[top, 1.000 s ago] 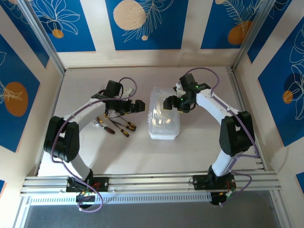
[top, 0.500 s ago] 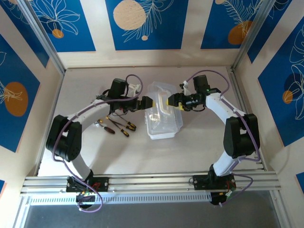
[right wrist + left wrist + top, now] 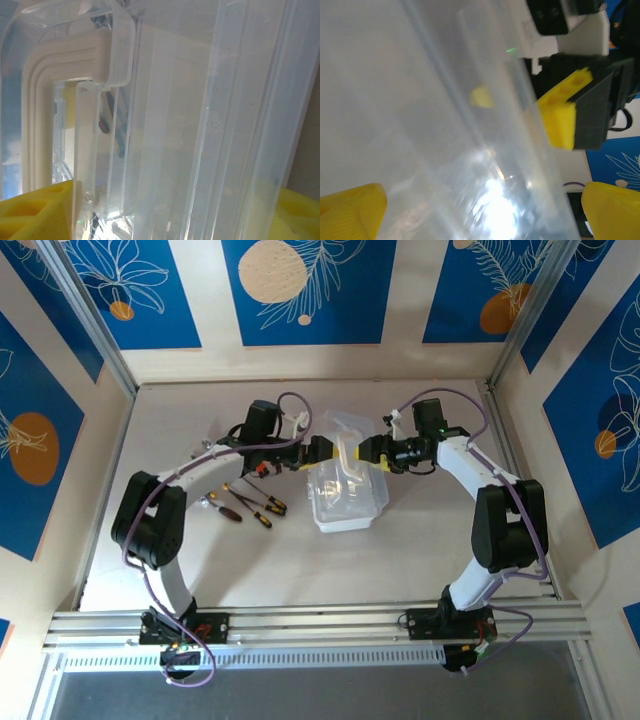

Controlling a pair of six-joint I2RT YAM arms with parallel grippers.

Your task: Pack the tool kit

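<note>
The tool kit's clear plastic case (image 3: 347, 502) lies at the table's middle with its lid (image 3: 345, 443) raised on edge. My right gripper (image 3: 371, 453) is shut on the lid from the right; in the right wrist view the clear lid wall (image 3: 200, 125) and its cream handle (image 3: 60, 65) stand between my yellow fingertips (image 3: 35, 210). My left gripper (image 3: 321, 452) is open at the lid's left side, its fingertips (image 3: 350, 210) spread wide around the clear plastic (image 3: 445, 125). Several screwdrivers (image 3: 258, 504) and a metal tool (image 3: 207, 500) lie on the table left of the case.
The right gripper's yellow pad (image 3: 562, 117) faces the left wrist camera through the lid. Blue patterned walls (image 3: 300, 290) and metal posts (image 3: 95, 340) close in the table. A rail (image 3: 320, 625) runs along the near edge by both arm bases.
The right gripper has lifted the lid up from the closed case. The left gripper has moved right from above the screwdrivers to the lid's left side. The case has shifted slightly.
</note>
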